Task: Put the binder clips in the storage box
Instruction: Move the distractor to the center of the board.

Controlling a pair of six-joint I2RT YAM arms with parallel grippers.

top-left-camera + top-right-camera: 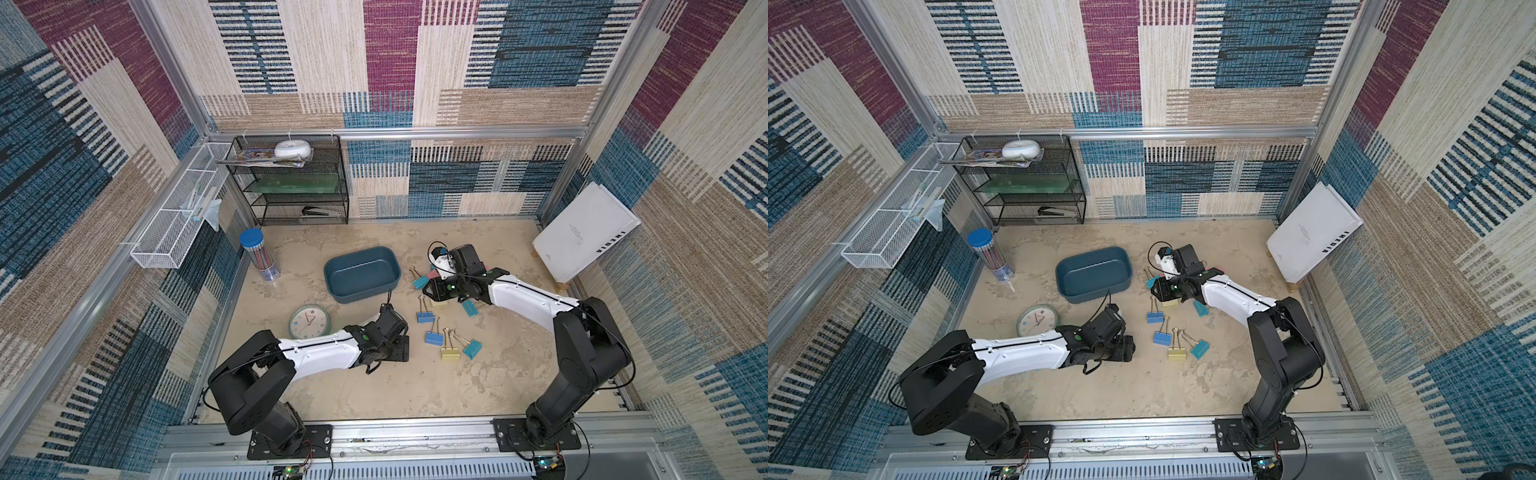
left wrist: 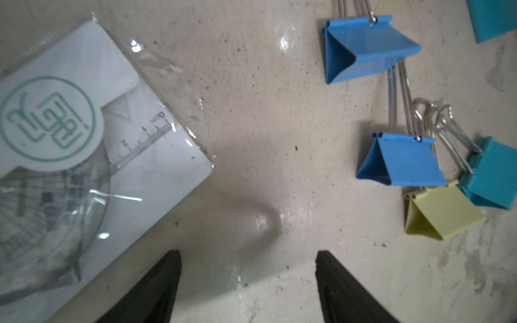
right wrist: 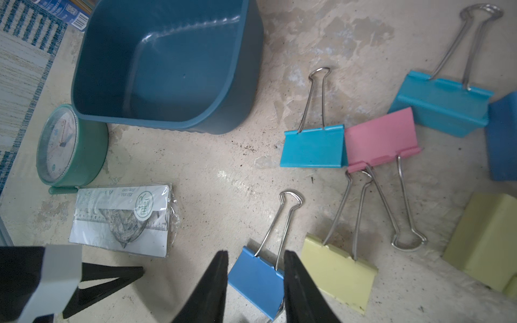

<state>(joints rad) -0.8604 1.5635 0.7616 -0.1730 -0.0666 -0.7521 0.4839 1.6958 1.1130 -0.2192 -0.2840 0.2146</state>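
The dark teal storage box (image 1: 360,297) (image 1: 1093,294) (image 3: 246,92) stands mid-table with nothing visible inside. Several binder clips lie right of it: blue (image 1: 434,338), yellow (image 1: 450,354), teal (image 1: 472,349) and pink (image 1: 433,274). My right gripper (image 1: 431,293) (image 3: 254,253) is open low over the clips. Its fingers hover above a blue clip (image 3: 260,276) lying on the table, beside a yellow clip (image 3: 338,271). My left gripper (image 1: 400,349) (image 2: 249,253) is open over bare table, nothing between its fingers. Blue clips (image 2: 402,162) and a yellow clip (image 2: 442,212) lie ahead of it.
A green clock (image 1: 309,321) sits near the left arm. A wrapped ruler pack (image 2: 70,139) (image 3: 120,223) lies beside the left gripper. A pencil tube (image 1: 259,259), black mesh rack (image 1: 291,183), white wire basket (image 1: 174,224) and white book (image 1: 586,232) line the edges.
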